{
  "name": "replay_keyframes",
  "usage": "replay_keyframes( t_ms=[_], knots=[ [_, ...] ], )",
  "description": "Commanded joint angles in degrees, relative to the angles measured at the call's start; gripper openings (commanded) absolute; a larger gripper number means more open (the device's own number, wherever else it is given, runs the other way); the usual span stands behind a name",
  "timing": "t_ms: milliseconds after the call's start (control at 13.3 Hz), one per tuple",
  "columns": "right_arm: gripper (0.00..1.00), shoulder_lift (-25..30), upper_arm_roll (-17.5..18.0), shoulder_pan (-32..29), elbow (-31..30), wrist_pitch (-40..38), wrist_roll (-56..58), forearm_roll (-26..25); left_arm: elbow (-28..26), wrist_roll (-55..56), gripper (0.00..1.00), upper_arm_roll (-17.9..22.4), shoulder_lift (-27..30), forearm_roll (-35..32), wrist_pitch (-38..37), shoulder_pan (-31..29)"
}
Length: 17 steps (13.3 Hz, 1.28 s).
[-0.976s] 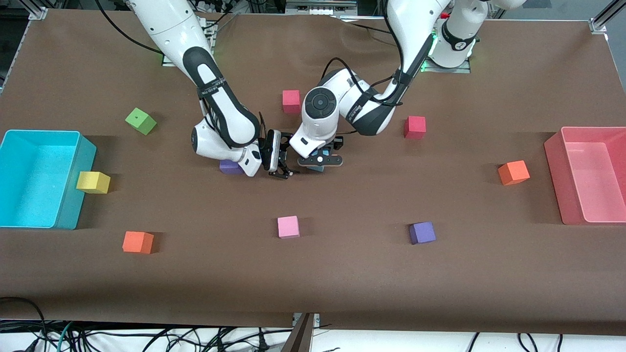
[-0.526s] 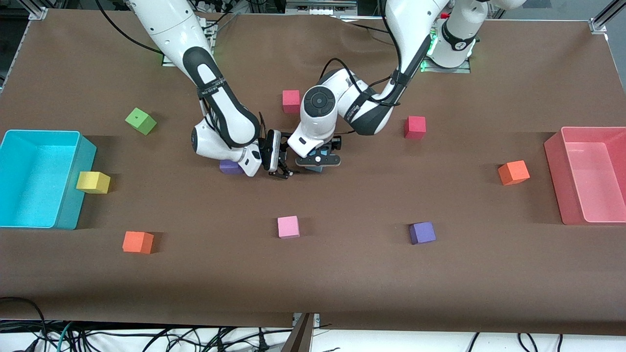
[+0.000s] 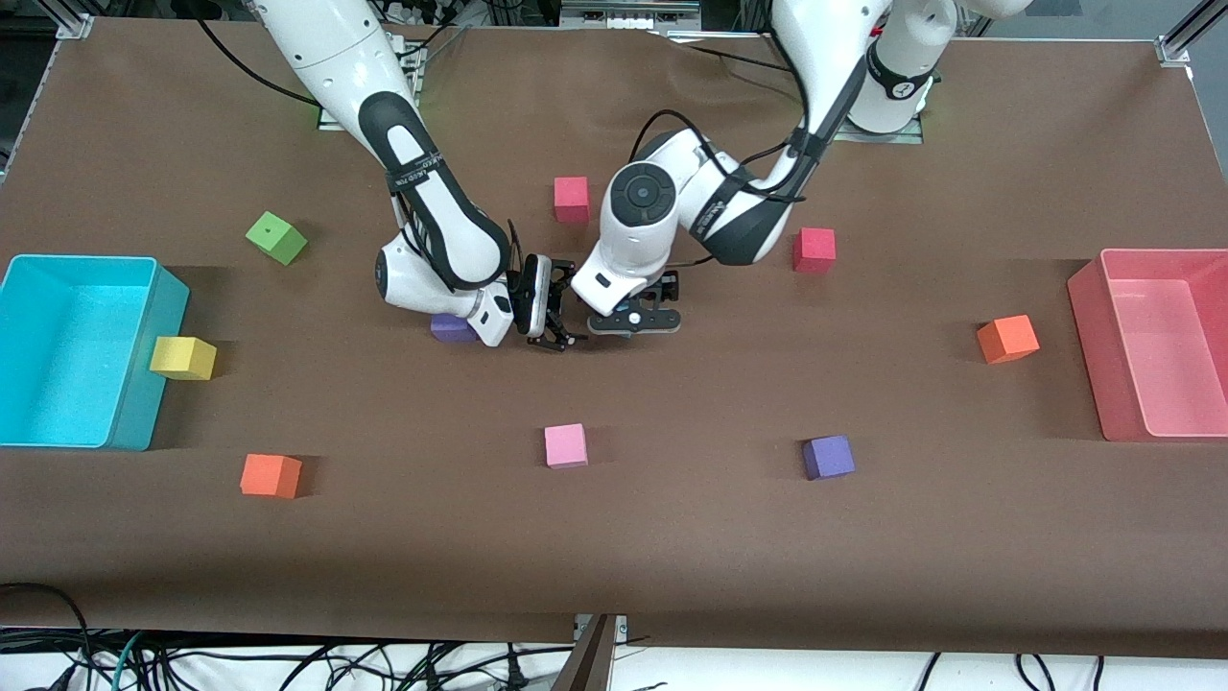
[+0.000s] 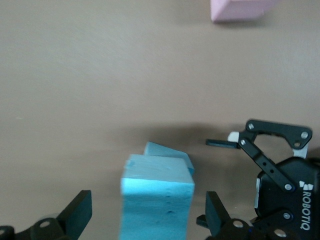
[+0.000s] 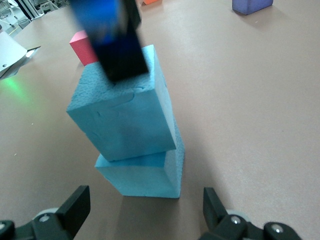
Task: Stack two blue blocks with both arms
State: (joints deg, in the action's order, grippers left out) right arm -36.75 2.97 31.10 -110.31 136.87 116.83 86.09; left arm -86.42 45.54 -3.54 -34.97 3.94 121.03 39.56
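Blue blocks: in the right wrist view we see the top block [image 5: 122, 112] sitting on the bottom block [image 5: 145, 172], twisted a little off square, at the middle of the bench [image 3: 672, 537].
Left pincer [image 3: 635, 320]: over the stack; in its own wrist view its fingers stand wide on either side of the top block [image 4: 157, 197], gripping nothing we can see.
Right pincer [image 3: 549, 317]: just beside the stack, toward the right arm's end; its fingers [image 5: 72, 205] are spread wide and empty, and this arm appears to wait.
Step in hand: we judge the stack placed and the left pincer letting go.
Doing it well: we would lift the left pincer straight up, fingers wide, so neither pad drags the twisted top block off.
Hard to see: from the front camera the left arm covers both blue blocks. One dark, blurred finger [image 5: 117, 40] crosses the top block, so we cannot tell whether it touches.
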Motion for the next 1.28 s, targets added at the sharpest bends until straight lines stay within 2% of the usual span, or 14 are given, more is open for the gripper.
replay_keyframes(
  t_ms=[0,300,526,676,826,1051,1201],
  knots=[
    [1.0,1.33,0.19,-0.43,-0.87,-0.64,0.77,1.19,-2.6,-1.76,1.0,-0.41,6.39,-0.25,-4.13,-3.68],
    [1.0,5.71,-1.47,-1.57,-4.99,-4.75,-0.54,0.14,-6.65,-10.19,1.0,-0.41,16.49,0.36,-12.37,-13.43],
    [1.0,9.4,-6.73,-1.57,-7.98,-12.21,-1.17,-3.71,-10.5,-22.66,1.0,-0.32,26.41,0.28,-18.63,-22.47],
    [1.0,11.78,-11.91,-1.57,-7.64,-19.67,-5.35,-12.56,-12.36,-27.15,1.0,0.55,31.7,-0.25,-23.62,-26.62],
    [1.0,14.5,-17.19,-1.57,-5.46,-28.02,-11.94,-24.25,-12.28,-31.81,1.0,4.4,34.78,-0.34,-28.82,-27.51],
    [1.0,14.87,-24.23,-1.57,1.39,-41.21,-20.91,-33.59,-11.66,-38.41,1.0,11.26,35.94,-0.34,-30.59,-27.43],
    [1.0,14.87,-25.47,-1.57,7.01,-46.14,-29.77,-39.13,-11.66,-38.78,1.0,12.16,36.55,-1.47,-31.73,-27.51]
  ],
)
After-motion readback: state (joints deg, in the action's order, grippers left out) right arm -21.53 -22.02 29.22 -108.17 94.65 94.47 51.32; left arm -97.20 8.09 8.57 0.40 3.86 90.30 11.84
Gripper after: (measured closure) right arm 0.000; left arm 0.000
